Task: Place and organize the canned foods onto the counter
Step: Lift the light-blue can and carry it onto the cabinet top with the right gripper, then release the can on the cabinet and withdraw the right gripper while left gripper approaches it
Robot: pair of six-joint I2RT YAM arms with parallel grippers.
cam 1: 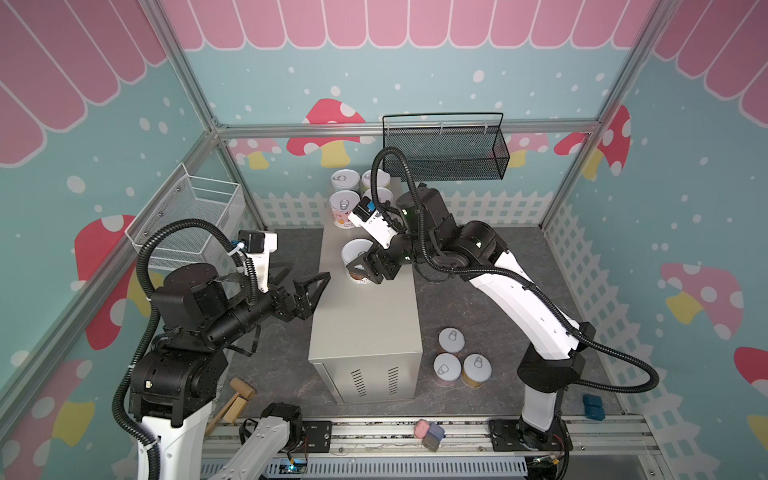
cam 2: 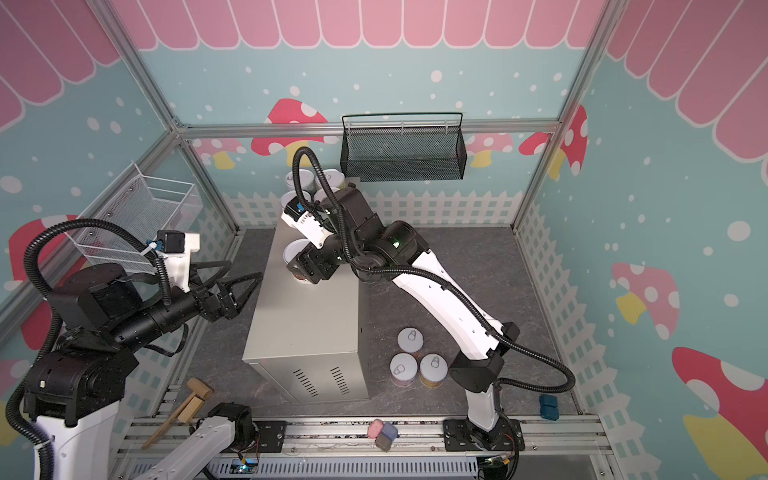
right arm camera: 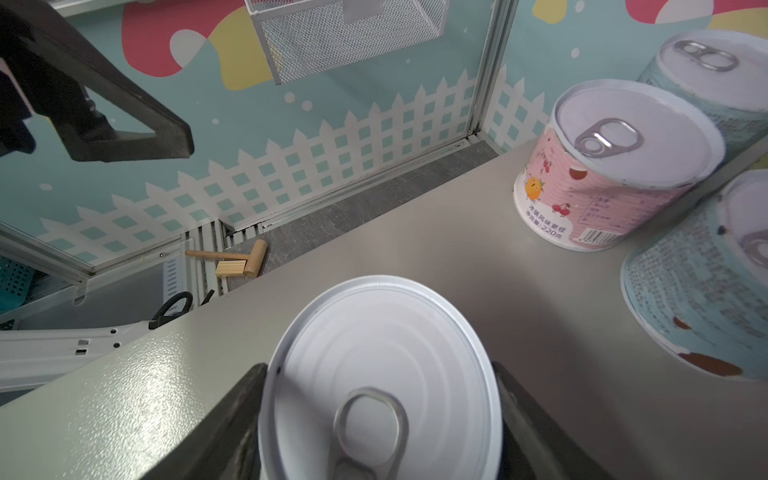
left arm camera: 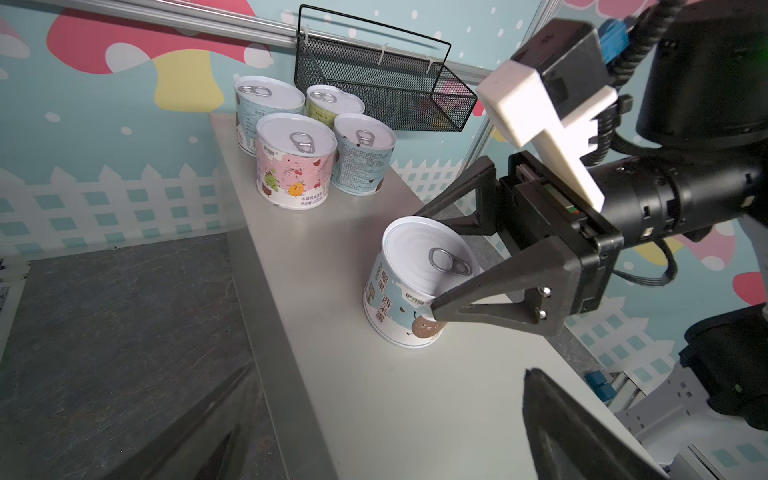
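The right gripper (cam 1: 360,269) is clamping a blue can (left arm camera: 419,282) at mid-bench (cam 1: 365,324). Best to be keeping it upright, setting it beside the four cans (left arm camera: 296,166), then releasing. The left gripper (cam 1: 307,272) is hovering open.

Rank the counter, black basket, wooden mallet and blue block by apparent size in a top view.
Largest to smallest: counter, black basket, wooden mallet, blue block. The basket hangs higher up the wall, so nearness may inflate it.
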